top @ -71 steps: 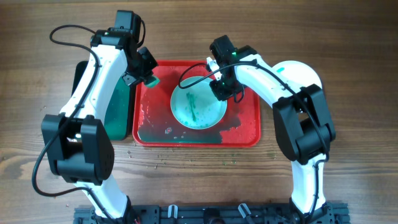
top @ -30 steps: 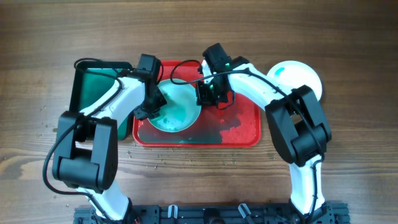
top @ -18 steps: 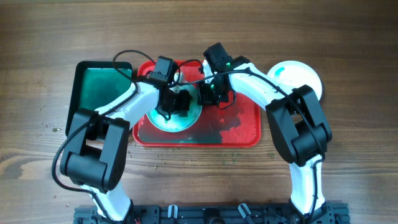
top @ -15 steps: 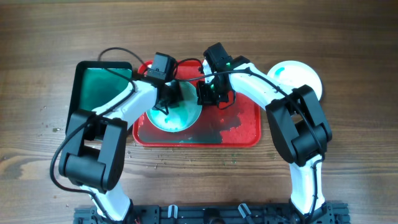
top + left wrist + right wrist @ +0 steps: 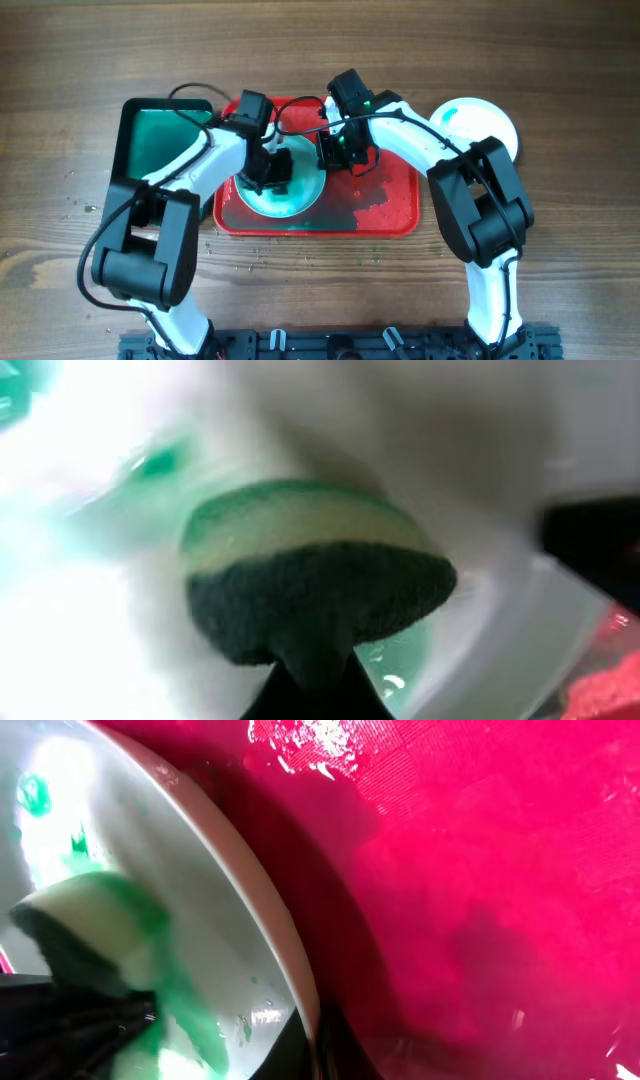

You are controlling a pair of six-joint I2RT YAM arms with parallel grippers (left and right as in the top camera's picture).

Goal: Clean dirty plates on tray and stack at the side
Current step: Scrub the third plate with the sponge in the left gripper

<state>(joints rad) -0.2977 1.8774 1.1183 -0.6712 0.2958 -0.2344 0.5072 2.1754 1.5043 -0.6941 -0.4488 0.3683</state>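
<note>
On the large red rectangular plastic tray point(image 5: 400, 200): one round white plate with an aqua rim point(image 5: 300, 195) lies left of centre, wet with teal-green smears.
Left gripper point(image 5: 272, 172): over the plate's middle, fingers closed tight on a pale sponge with a dark scouring face point(image 5: 315, 590). The pale face presses on the plate so that the soft side does the scrubbing.
Right gripper point(image 5: 338, 152): at the plate's right edge. In the wrist view the fingers pinch the plate's rim point(image 5: 290, 970), closed to its thickness. I judge this grip is there to stop the plate sliding under the sponge.
Step in hand: scrubbing, not yet lifting, as paint is on the plate's surface.
Stacking place: white plate point(image 5: 495, 120) on the wooden table point(image 5: 560, 60) right of the tray, partly hidden by the right arm. How many lie there I cannot tell.
Dark green tray point(image 5: 150, 140): left of the red tray, just beside it.
Risk: the tray floor looks wet, so the plate may skid if the pinch loosens.
</note>
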